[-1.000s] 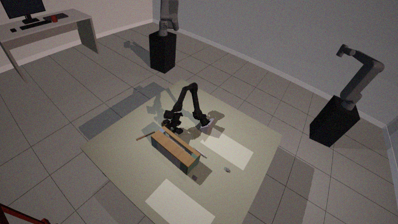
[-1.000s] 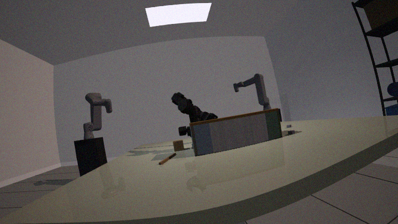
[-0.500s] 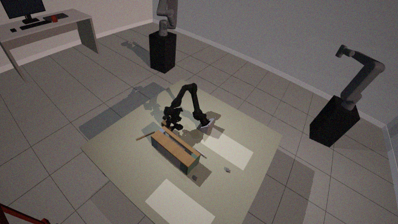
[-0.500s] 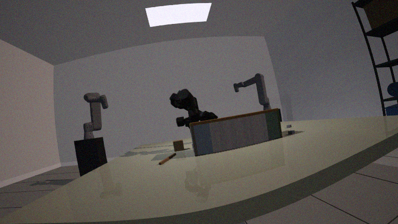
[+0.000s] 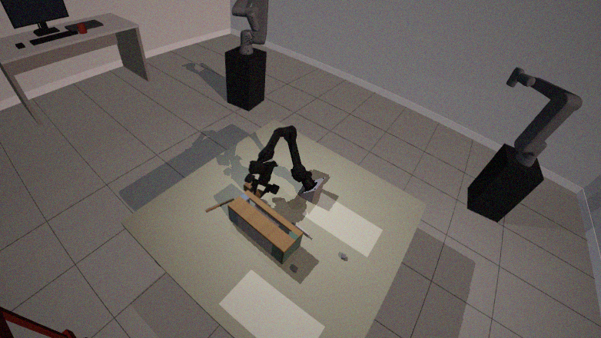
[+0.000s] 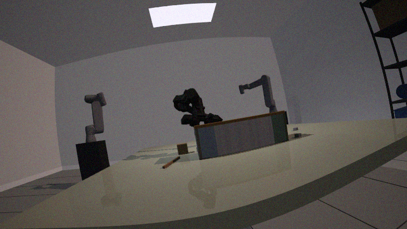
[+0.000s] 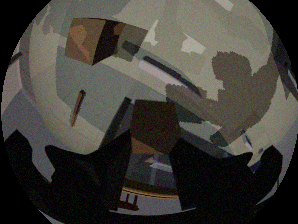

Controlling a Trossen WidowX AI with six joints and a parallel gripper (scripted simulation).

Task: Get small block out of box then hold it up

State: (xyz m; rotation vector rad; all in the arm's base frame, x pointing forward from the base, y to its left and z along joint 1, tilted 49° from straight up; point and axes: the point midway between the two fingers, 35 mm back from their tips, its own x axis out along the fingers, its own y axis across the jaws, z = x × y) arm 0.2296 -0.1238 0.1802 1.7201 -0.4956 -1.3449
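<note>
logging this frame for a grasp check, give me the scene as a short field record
gripper: shut on block, above table
block: brown, between the fingers in the wrist view
box: upright on table
cube: tan, on table near box's blue end, not touching it
pencil: flat on table, in front of cube
stage: block held, gripper close to box, likely not well clear yet

The arm [image 5: 283, 144] rises from its base, bends sharply at the elbow and slopes down to the wrist. The tool [image 5: 257, 186] hangs low, fingers closed on a brown block [image 7: 154, 128]
</note>
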